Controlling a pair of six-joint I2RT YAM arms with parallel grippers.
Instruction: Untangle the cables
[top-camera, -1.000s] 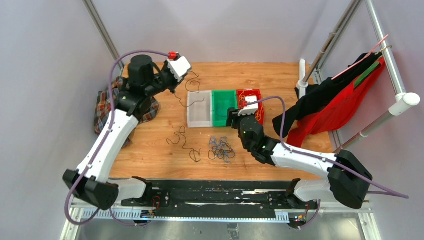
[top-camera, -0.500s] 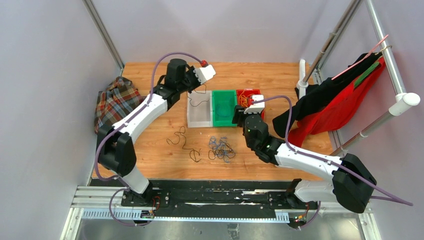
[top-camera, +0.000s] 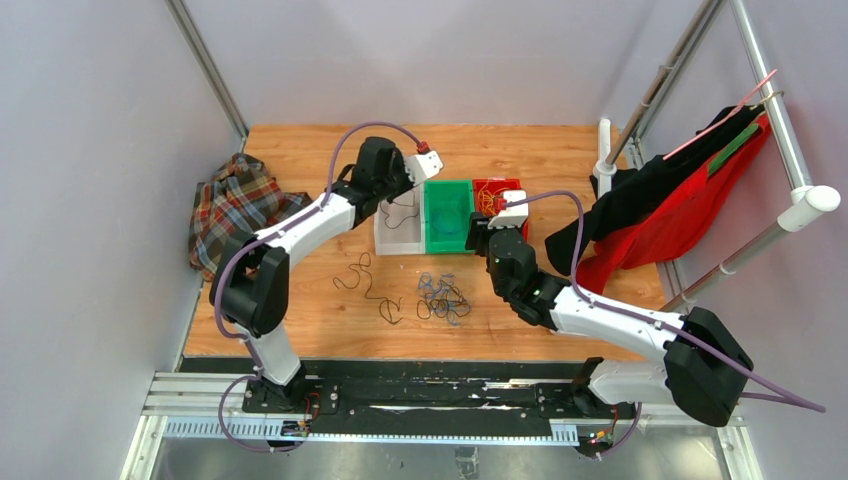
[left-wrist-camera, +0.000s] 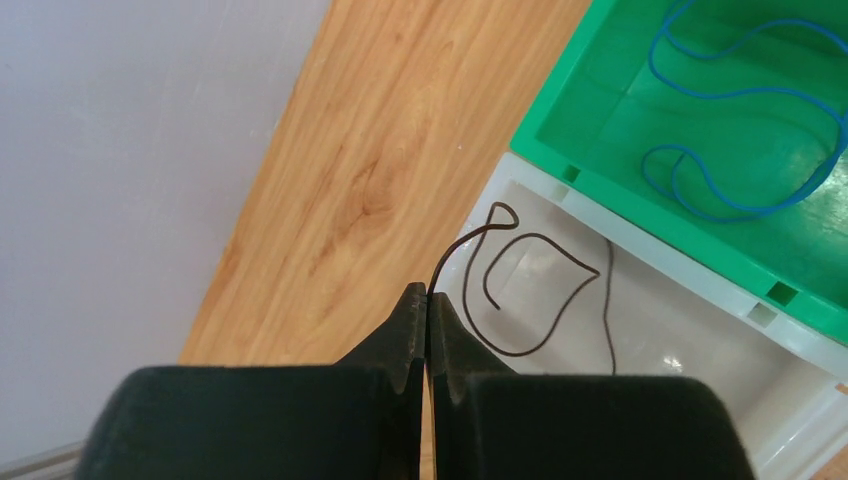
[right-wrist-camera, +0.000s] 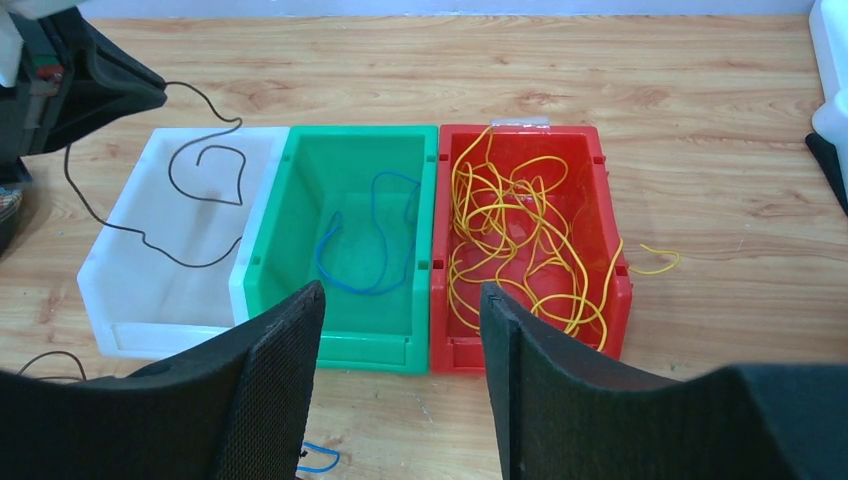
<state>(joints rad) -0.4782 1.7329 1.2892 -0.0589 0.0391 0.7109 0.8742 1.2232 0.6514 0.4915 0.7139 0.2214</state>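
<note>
the left gripper (left-wrist-camera: 428, 300) was pinched tight on a thin black cable (left-wrist-camera: 597, 272). from the tips the cable pointed toward 1 o'clock, then curled in soft loops inside the shiny white bin (right-wrist-camera: 160, 340). the right gripper (right-wrist-camera: 400, 292) had its fingers wide apart. at its 12 o'clock a wavy blue cable (right-wrist-camera: 380, 290) lay in the green bin (right-wrist-camera: 340, 350). at 1 o'clock, messy yellow cables (right-wrist-camera: 510, 240) filled the red bin (right-wrist-camera: 520, 355).
</note>
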